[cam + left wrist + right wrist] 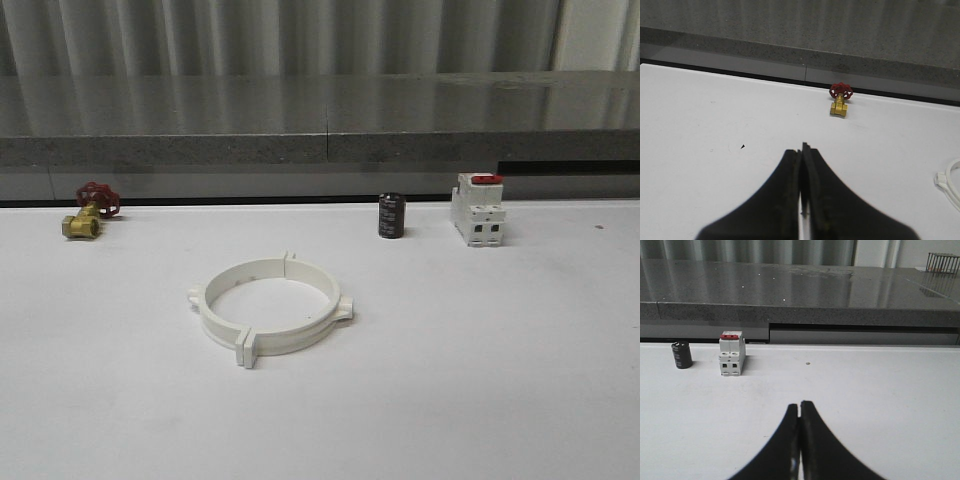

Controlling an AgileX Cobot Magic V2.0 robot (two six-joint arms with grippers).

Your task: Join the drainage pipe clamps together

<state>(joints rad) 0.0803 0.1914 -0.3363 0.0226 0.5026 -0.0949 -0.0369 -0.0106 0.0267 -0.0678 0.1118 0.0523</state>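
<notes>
The two drainage pipe clamps are lying near the middle of the white worktop, their end tabs meeting at a near seam and a far seam so that the halves are forming one wide ring. An edge of that ring is also showing in the left wrist view. Whether the seams are fully locked cannot be told from here, so the join may be looking more finished than it is.

The likeliest trouble appears to be a careless push: light plastic on a smooth surface is probably sliding easily, and a nudge on one half could be opening a seam or skating the ring away. A press landing off a seam could be tilting one half instead of seating it.

The left hand is hanging above bare worktop with its fingers pressed together, gripping nothing and touching nothing, well apart from the brass valve with the red handwheel at the back edge. The right hand is likewise pinched to a sliver and carrying nothing, hovering over open surface some way from the switch block and the dark cylinder beside it.
</notes>
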